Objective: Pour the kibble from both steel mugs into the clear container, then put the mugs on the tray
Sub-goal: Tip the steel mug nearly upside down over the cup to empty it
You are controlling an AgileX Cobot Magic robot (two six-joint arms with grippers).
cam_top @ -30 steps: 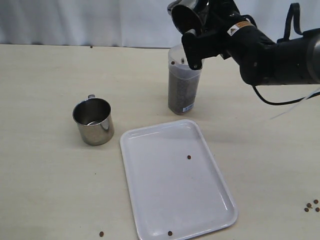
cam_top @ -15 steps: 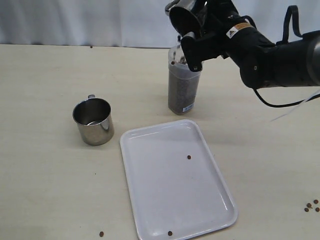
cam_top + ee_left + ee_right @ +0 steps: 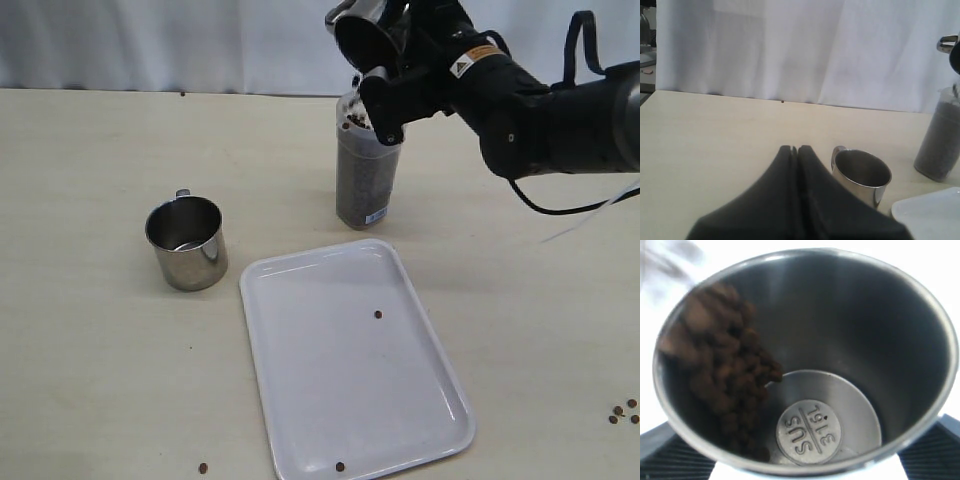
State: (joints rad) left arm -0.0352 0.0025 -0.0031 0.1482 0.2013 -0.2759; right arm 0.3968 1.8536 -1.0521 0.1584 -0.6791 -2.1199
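Exterior view: The right end effector (image 3: 388, 72) is clamped on a steel mug (image 3: 362, 28), which it holds tipped over, mouth down, directly above the clear container (image 3: 366, 205). The container stands upright on the desk (image 3: 90, 350), just beyond the far edge of the white tray (image 3: 330, 390), and is filled with dark kibble (image 3: 360, 165) nearly to its rim. The second mug (image 3: 187, 243) stands upright left of the tray, well apart from the container. Stray pellets lie on the tray and the desk.

Left wrist view: The left end effector (image 3: 795, 150) has its fingers pressed together, holding nothing. The second mug is just beside it.

Right wrist view: The tipped mug's interior is polished steel, with a base stamp that appears to read "SUS 316L". Brown kibble, somewhat blurred, lies along one inner wall.
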